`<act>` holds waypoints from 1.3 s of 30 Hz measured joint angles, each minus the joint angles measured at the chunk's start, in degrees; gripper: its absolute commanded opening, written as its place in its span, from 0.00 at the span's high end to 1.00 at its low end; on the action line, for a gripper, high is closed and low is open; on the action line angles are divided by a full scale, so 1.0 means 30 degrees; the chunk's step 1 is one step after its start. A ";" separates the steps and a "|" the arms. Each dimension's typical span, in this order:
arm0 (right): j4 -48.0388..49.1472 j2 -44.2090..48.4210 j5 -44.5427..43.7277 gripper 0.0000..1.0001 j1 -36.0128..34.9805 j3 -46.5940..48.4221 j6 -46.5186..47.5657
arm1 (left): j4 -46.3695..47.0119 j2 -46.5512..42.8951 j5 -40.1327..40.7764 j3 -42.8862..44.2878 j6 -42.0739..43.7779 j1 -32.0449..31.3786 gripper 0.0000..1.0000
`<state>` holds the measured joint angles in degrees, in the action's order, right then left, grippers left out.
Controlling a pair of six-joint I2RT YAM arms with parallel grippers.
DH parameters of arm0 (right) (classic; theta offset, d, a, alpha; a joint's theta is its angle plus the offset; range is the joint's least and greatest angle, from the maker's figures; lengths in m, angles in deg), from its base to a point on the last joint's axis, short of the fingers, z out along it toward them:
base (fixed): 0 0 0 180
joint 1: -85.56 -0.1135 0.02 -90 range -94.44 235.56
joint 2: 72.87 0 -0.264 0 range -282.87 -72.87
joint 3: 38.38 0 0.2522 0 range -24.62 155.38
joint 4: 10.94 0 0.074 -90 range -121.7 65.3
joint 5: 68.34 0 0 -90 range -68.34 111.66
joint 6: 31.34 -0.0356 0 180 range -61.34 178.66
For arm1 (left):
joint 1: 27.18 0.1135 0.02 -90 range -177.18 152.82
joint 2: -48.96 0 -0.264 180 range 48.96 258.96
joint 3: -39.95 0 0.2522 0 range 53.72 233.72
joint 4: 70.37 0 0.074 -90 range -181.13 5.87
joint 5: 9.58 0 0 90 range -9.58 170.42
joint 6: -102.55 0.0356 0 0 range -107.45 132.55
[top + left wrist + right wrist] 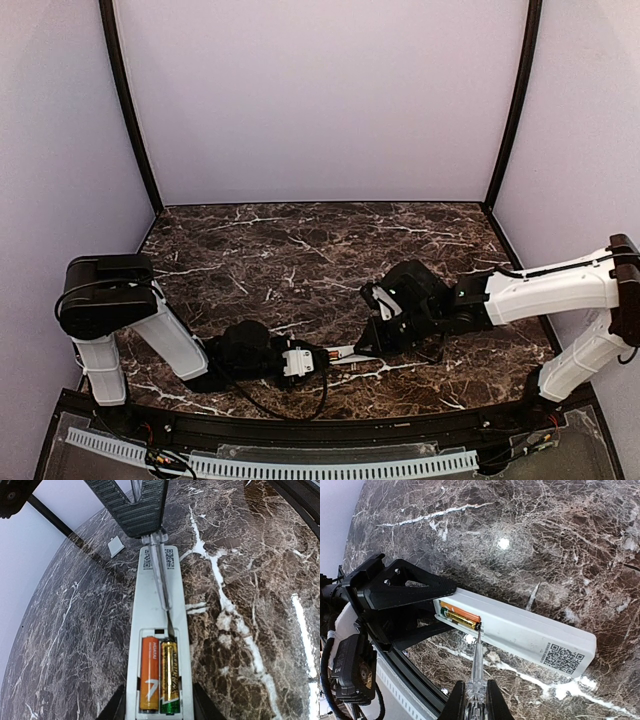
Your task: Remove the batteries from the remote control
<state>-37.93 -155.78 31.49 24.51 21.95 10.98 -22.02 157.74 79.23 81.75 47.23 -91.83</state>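
Cover piece [116, 546] is off and lies beyond the far end of the remote control [145, 610]. Both batteries [150, 672] are seated in its open recess; none is extracted. Its battery end is clamped by the left gripper [300, 362]. A thin grey stick [476, 665] is clamped by the right gripper [375, 335], with its tip set at the batteries' inner end.

QR codes [148, 559] — on the remote control [147, 605].

The batteries [159, 675] lie side by side in the remote control [160, 595] at its left tool [300, 362] end, the tip of the right tool's [476, 686] stick [477, 650] at their far end.
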 measured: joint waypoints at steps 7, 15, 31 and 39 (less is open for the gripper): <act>0.0510 0.0175 0.0226 1.00 0.0102 -0.0357 -0.0015 | -0.0036 0.0000 -0.0007 0.0000 0.0000 0.0015 1.00; 0.0852 0.0306 0.0364 1.00 0.0117 -0.0583 -0.0284 | -0.0153 0.0000 0.0000 0.0000 0.0000 0.0051 1.00; 0.0845 0.0328 0.0364 1.00 0.0117 -0.0583 -0.0299 | -0.0160 0.0000 0.0007 0.0000 0.0000 0.0051 1.00; 0.0845 0.0357 0.0372 1.00 0.0117 -0.0576 -0.0299 | -0.0168 0.0000 0.0015 0.0000 0.0000 0.0051 1.00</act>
<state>-35.40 -154.71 32.60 24.86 20.22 10.08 -22.53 157.74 79.27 81.75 47.23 -91.67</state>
